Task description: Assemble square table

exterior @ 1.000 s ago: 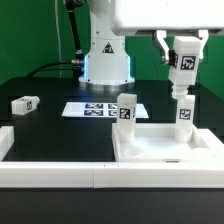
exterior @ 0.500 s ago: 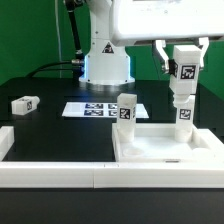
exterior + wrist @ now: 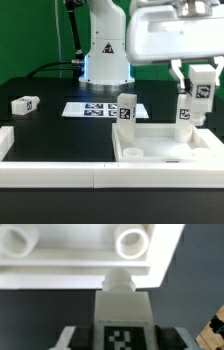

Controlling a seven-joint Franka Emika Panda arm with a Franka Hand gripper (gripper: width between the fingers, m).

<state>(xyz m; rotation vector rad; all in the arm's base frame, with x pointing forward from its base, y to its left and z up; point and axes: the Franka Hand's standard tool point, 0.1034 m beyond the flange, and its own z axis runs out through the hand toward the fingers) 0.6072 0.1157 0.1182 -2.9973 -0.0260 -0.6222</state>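
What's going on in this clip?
The arm's gripper holds a white leg block in the air above the square tabletop, near its edge on the exterior view's right. One leg and another leg stand upright at the tabletop's far corners. A fourth leg lies loose on the black table at the exterior view's left. The held block is not yet seated.

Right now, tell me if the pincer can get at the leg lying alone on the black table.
Probably not yet: the pincer is shut on its held leg. The lying leg itself has nothing over it.
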